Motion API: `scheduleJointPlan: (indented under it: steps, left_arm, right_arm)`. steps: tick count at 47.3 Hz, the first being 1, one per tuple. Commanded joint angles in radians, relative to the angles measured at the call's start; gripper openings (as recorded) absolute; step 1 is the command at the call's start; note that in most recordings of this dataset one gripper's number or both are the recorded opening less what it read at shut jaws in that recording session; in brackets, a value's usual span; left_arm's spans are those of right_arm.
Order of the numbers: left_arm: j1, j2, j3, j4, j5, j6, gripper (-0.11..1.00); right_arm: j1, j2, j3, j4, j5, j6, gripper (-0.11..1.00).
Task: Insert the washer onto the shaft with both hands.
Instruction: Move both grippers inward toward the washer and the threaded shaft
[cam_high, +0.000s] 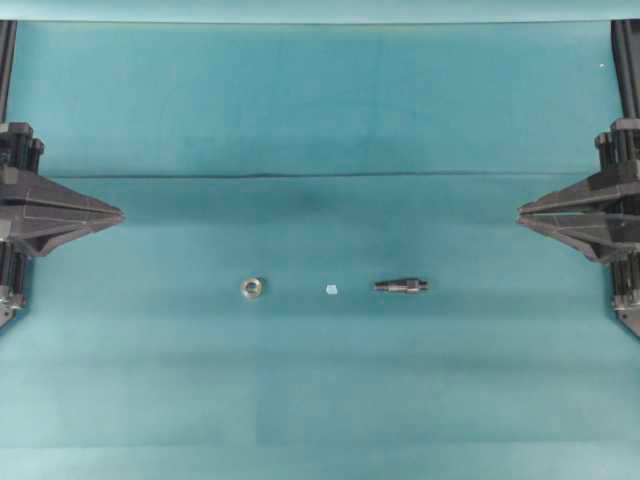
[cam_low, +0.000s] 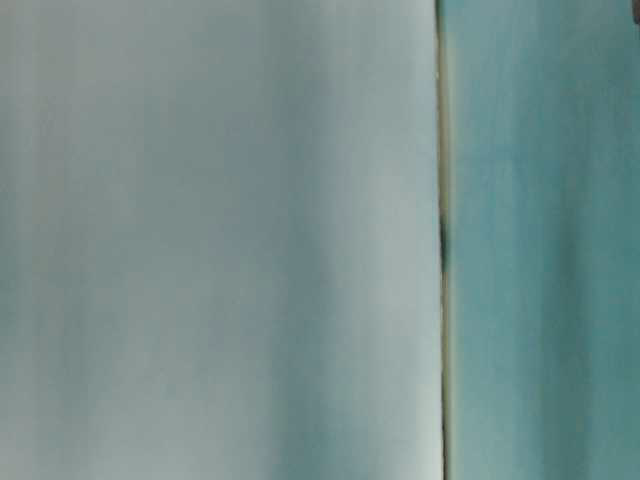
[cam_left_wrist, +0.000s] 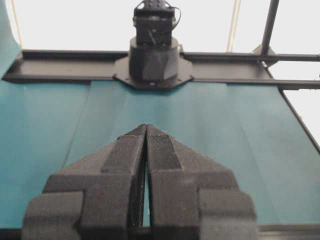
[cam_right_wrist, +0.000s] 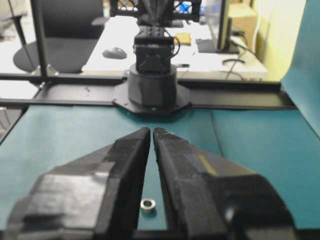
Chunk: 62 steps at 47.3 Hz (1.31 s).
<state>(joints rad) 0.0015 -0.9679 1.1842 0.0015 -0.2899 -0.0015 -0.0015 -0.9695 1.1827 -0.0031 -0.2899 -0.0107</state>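
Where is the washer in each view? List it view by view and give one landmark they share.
Overhead: the washer lies left of centre on the teal cloth.
Table-level: not in it, only blur.
Left wrist: not in it.
Right wrist: bottom centre, seen between the right gripper fingers.
Shared landmark: the teal cloth.

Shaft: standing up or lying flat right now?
Lying flat. The shaft rests lengthwise on the teal mat, narrow tip toward the washer, nothing touching it.
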Motion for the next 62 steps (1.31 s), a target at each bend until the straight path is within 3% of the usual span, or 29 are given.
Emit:
scheduleJointPlan:
  steps: [1,6,13,23,28,31,36,43,53,62]
  left_arm:
    - [-0.032,0.038,-0.071,0.009,0.0,-0.04,0.03]
    - [-0.038,0.078,-0.114,0.009,0.023,-0.077,0.03]
    - [-0.041,0.126,-0.175,0.014,0.104,-0.078,0.03]
    - [-0.043,0.164,-0.245,0.015,0.284,-0.041,0.03]
    - [-0.043,0.167,-0.261,0.015,0.313,-0.028,0.03]
    - [-0.043,0.166,-0.262,0.015,0.311,-0.035,0.03]
    - [-0.046,0.17,-0.265,0.015,0.321,-0.049,0.03]
    - [-0.057,0.202,-0.282,0.015,0.334,-0.072,0.03]
    - [-0.069,0.305,-0.357,0.015,0.42,-0.071,0.03]
    - [-0.069,0.391,-0.403,0.015,0.497,-0.064,0.03]
  right_arm:
    - [0.008,0.011,-0.015,0.008,-0.006,0.026,0.0]
    - [0.009,-0.002,-0.02,0.034,0.02,0.057,-0.07]
    - [0.009,-0.018,-0.043,0.069,0.077,0.173,-0.1]
    - [-0.003,-0.041,-0.061,0.156,0.098,0.483,-0.1]
    - [-0.014,-0.049,-0.063,0.15,0.117,0.597,-0.1]
    - [-0.006,-0.049,-0.064,0.106,0.137,0.584,-0.1]
    - [0.014,-0.029,-0.074,-0.029,0.198,0.532,-0.1]
    - [0.014,0.032,-0.11,-0.132,0.318,0.48,-0.1]
    - [0.018,0.16,-0.14,-0.179,0.436,0.402,-0.1]
    - [0.029,0.258,-0.161,-0.183,0.482,0.33,-0.1]
